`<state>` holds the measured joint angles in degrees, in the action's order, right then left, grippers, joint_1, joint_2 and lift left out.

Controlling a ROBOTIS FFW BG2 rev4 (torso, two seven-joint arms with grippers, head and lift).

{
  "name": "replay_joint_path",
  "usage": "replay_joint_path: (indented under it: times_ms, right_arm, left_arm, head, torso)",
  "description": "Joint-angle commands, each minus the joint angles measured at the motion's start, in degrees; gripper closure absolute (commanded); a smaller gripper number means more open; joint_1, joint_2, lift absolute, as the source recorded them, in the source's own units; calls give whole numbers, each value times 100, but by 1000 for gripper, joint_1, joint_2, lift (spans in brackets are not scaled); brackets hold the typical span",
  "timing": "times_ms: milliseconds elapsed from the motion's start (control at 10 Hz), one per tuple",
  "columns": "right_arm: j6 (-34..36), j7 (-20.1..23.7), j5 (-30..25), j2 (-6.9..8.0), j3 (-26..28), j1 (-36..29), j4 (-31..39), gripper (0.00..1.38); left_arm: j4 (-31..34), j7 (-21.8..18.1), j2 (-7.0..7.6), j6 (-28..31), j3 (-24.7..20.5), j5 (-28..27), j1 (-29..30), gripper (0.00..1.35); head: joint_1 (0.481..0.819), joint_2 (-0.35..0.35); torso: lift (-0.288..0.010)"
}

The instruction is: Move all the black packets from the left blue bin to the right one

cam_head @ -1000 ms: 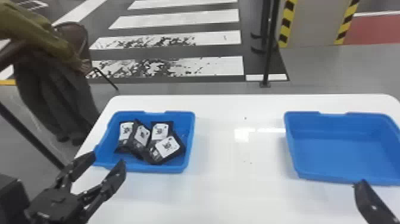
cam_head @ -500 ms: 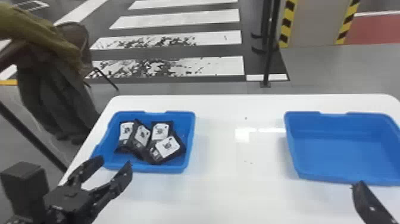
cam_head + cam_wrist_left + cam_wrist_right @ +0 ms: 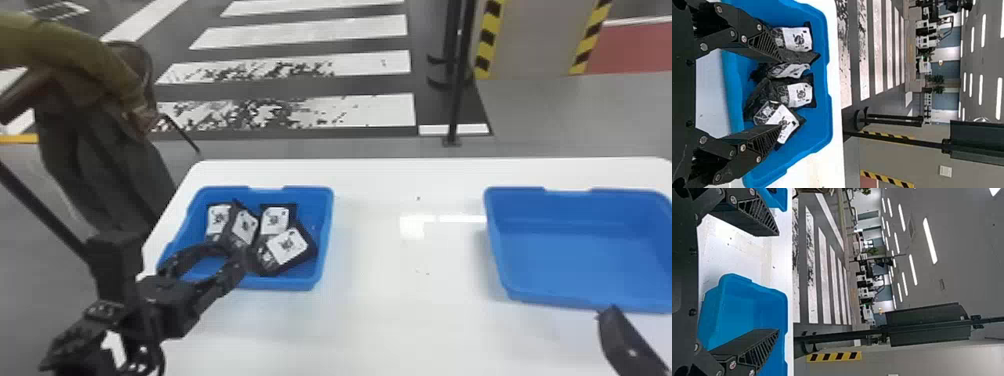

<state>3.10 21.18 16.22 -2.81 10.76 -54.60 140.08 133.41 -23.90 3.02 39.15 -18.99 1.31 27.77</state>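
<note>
Lying bunched and partly overlapping inside the left blue bin (image 3: 325, 225), four black packets (image 3: 287, 245) with white labels are seen, the bin being set on the white table (image 3: 375, 325). The left gripper (image 3: 234, 253) is held over the near side of that bin, its fingers spread wide with packets seen beyond and between them; whether any packet is touched cannot be told. Well across the table, the right gripper (image 3: 625, 340) is held by the near edge of the right blue bin (image 3: 575, 265), its fingers parted too.
</note>
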Motion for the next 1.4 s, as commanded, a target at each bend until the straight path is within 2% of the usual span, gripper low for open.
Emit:
replay_joint_path:
  times_ms: [0,300,500,600,700,1000,1100,1200,1300]
  right_arm:
    - [13,0,0,0,-2,18,-9,153]
    - [27,0,11,0,-25,46,-51,153]
    - [27,0,23,0,-59,89,-79,153]
    - [27,0,34,0,-59,89,-93,153]
    - [27,9,46,0,-59,103,-93,153]
    - [27,18,69,0,-82,131,-136,153]
    - [27,27,80,0,-93,131,-136,153]
    - [27,27,91,0,-82,131,-136,153]
    - [27,35,114,-9,-93,131,-150,153]
  left_arm:
    - [-495,0,181,318,230,-97,-541,489]
    - [-1423,-9,427,1133,608,-394,-1624,483]
    - [-1943,-88,568,1288,870,-474,-2159,487]
    - [-2154,-167,621,1302,985,-508,-2341,487]
    - [-2197,-202,656,1597,1076,-496,-2426,487]
    - [-2970,-413,779,1766,1396,-382,-2904,499]
    - [-3097,-440,797,1822,1430,-382,-2974,645]
    - [-3111,-484,797,1625,1384,-348,-2904,1052]
    - [-3111,-519,770,1583,1270,-131,-2791,1159]
  head:
    - [695,157]
    - [695,139]
    - [695,125]
    - [695,121]
    - [695,115]
    - [695,88]
    - [695,82]
    - [695,73]
    - [695,71]
  torso:
    - [-140]
    - [-140]
    - [-140]
    - [-140]
    - [-140]
    - [-140]
    - [-140]
    - [-140]
    - [-140]
